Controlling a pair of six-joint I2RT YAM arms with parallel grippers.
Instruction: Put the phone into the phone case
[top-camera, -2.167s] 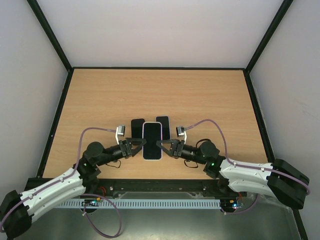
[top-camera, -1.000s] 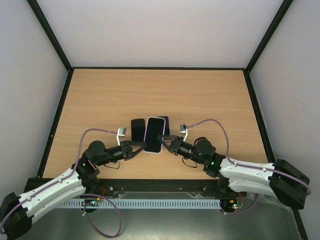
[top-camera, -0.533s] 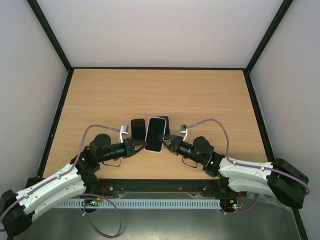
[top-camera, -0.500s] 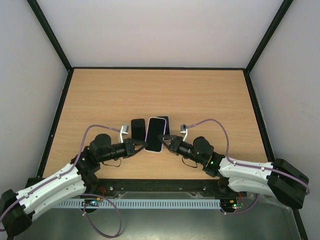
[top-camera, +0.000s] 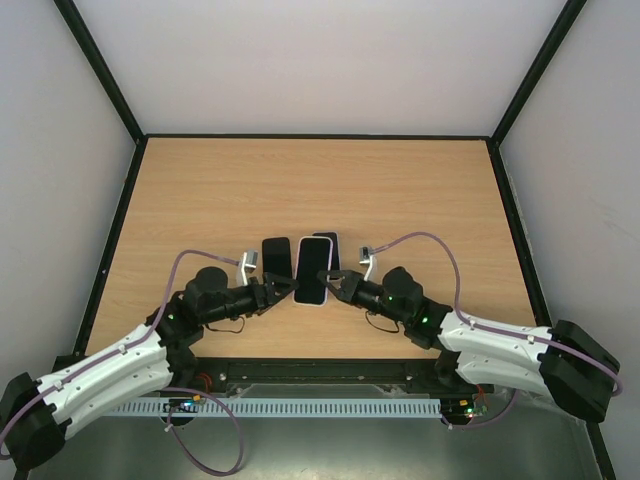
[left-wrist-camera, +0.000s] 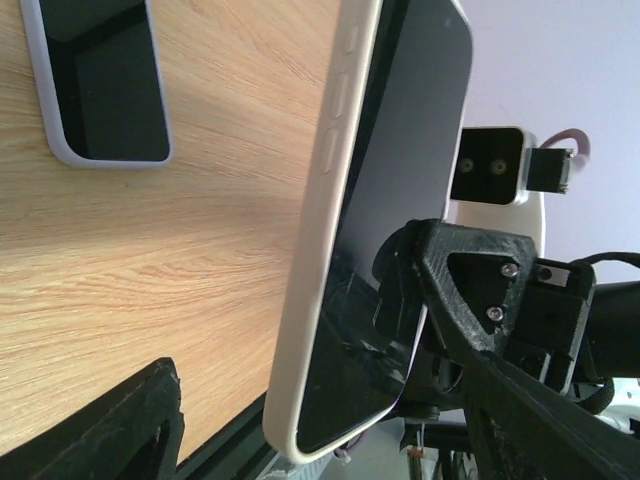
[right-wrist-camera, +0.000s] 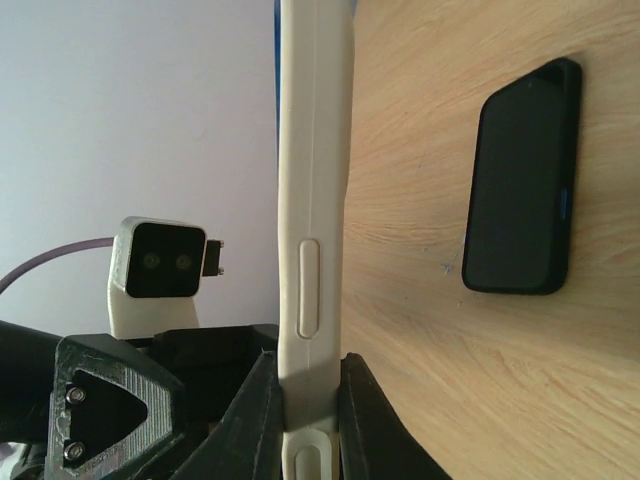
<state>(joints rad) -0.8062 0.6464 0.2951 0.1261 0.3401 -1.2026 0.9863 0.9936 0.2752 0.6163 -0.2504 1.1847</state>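
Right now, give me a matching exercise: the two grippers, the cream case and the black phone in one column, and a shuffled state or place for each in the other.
1. left gripper
2. right gripper
3. cream case
4. black phone

A. lying flat on the table
B. shut on the cream case's edge
C. open
D. between the two grippers

Pairs: 1-C, 2-B, 3-D, 4-A
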